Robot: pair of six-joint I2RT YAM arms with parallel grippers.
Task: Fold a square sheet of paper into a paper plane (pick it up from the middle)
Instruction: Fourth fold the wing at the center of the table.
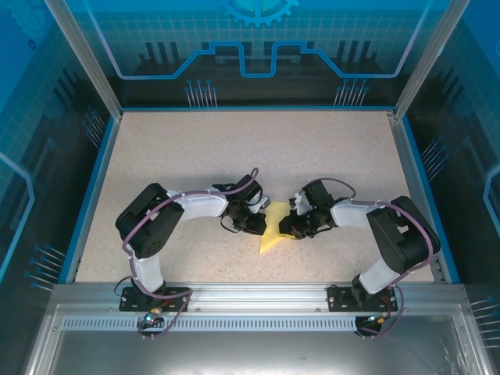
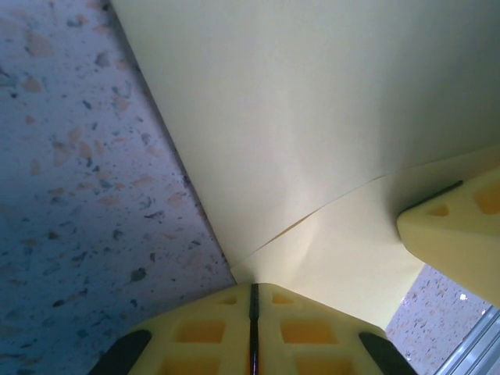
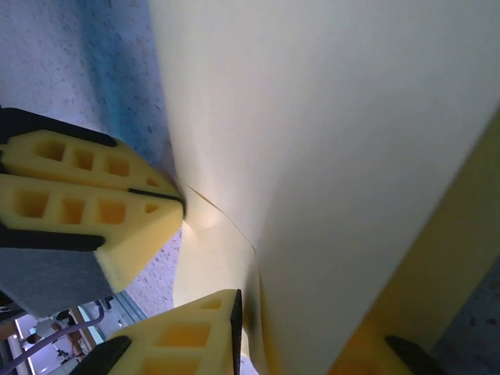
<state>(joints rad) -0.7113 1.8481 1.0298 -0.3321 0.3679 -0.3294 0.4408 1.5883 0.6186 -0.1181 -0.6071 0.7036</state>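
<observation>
Paper work at mid-surface: my two arms meet over a pale-yellow sheet [image 1: 271, 238] on the speckled beige surface [image 1: 195, 156], inside a blue-walled enclosure whose back panel carries a printed gear emblem [image 1: 259, 9] and circuit-style line art. Seen from above, the sheet lies just to the front of the middle, between the two arms. One pointed corner aims toward my bases and the rest is tucked under my wrists. My left tool [image 1: 259, 222] reaches in from the left and my right tool [image 1: 291, 226] from the right, the two tips close together over the paper. From the left wrist, my left tool [image 2: 251, 287] has its yellow fingers pressed fully together, seam to seam, pinching a corner of the sheet [image 2: 312, 117] where a curved crease runs off to the right. One finger [image 2: 457, 234] of my right tool sits on the same paper at the right edge of that view, with the surface [image 2: 78, 195] beneath. From the right wrist, the sheet [image 3: 328, 141] rises steeply between the fingers of my right tool [image 3: 301, 320], which stand a little apart on either side of it. My left tool [image 3: 176, 201], clamped tight, grips the paper's edge just beside them.
</observation>
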